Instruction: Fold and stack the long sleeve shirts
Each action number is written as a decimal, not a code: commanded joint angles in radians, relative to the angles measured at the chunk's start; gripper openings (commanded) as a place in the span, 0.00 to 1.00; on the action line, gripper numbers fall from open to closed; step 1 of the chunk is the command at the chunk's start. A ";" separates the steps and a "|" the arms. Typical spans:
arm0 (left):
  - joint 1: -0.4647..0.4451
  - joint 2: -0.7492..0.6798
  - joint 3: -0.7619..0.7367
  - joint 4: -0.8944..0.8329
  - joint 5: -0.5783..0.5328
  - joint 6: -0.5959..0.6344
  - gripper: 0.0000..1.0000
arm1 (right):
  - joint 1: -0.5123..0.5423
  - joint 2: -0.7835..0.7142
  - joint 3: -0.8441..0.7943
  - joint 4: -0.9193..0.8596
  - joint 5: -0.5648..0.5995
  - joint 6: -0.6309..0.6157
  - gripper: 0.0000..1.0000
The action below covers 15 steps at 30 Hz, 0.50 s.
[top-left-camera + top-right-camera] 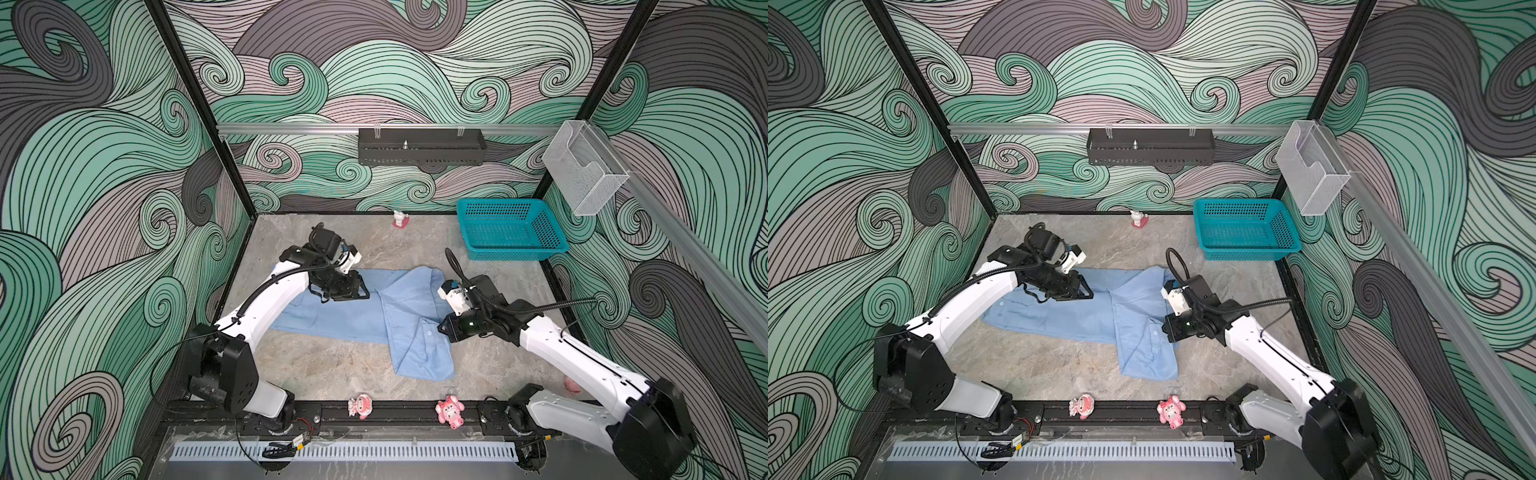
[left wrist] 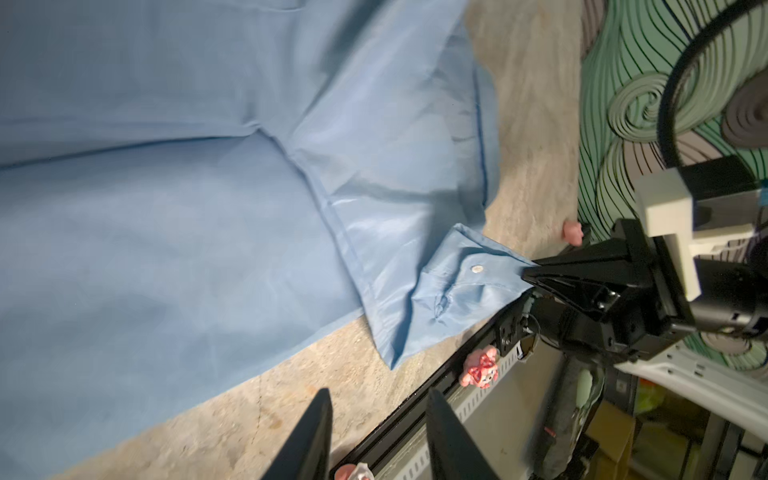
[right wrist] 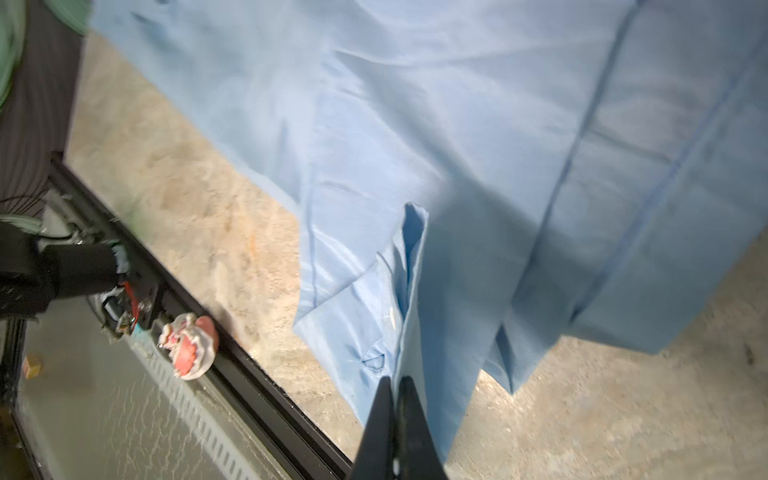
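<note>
Light blue thin-fabric button-up shirt (image 1: 353,320) lies spread across the grey marbled surface (image 1: 324,365), one part trailing toward the front edge. Right hand (image 3: 395,384) is pinched together on the buttoned cuff (image 2: 469,274), most likely to carry that sleeve over the body for a fold. Left hand (image 2: 378,401) hangs above the shirt's body, prongs apart and empty, probably ready to pin cloth.

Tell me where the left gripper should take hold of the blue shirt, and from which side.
Take the shirt by its far edge, near the open left gripper, coming down from above. The cloth lies flat there, so probably only that edge offers a pinch; the right gripper is clamped on the cuff.
</note>
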<state>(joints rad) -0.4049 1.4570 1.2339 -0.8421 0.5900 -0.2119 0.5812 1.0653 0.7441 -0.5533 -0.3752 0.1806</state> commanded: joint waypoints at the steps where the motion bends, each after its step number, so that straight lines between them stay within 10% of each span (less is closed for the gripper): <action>1: -0.066 -0.107 -0.039 0.182 0.072 0.138 0.45 | 0.037 -0.085 -0.008 0.183 -0.078 -0.133 0.00; 15: -0.242 -0.197 -0.132 0.406 0.148 0.383 0.66 | 0.039 -0.007 0.154 0.261 -0.352 -0.339 0.00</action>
<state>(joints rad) -0.6212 1.2316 1.0836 -0.4625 0.6949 0.1131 0.6163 1.0538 0.8627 -0.3214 -0.6693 -0.1101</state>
